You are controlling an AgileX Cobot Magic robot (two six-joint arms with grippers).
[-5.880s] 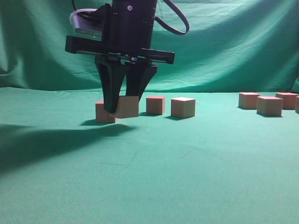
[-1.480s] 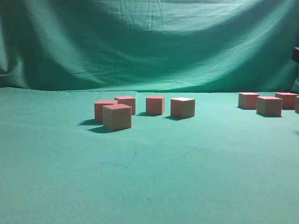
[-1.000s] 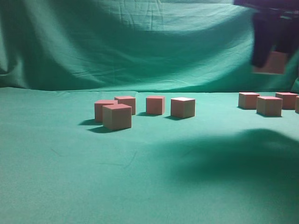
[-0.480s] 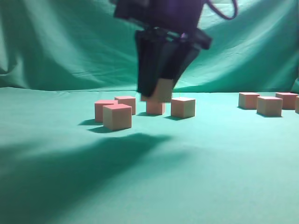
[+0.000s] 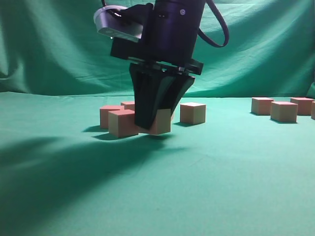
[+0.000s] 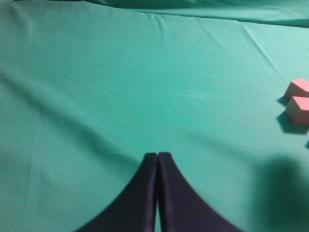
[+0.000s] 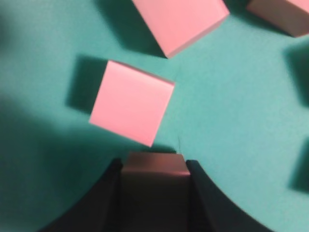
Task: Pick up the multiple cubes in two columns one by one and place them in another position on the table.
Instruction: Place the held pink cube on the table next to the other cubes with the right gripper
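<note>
Now I have the right gripper low over the table, its jaws clamped on a cube held just off the cloth so it goes down beside the new group. Just left of it sits a placed cube, almost touching, with more behind. Further right, toward the table's far right edge, the source cubes wait. My left gripper idles, closed and empty.

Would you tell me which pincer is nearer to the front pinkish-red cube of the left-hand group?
The right pincer, gripping a cube just beside that front pinkish-red cube. The left pincer sits shut over bare teal cloth, well away.
</note>
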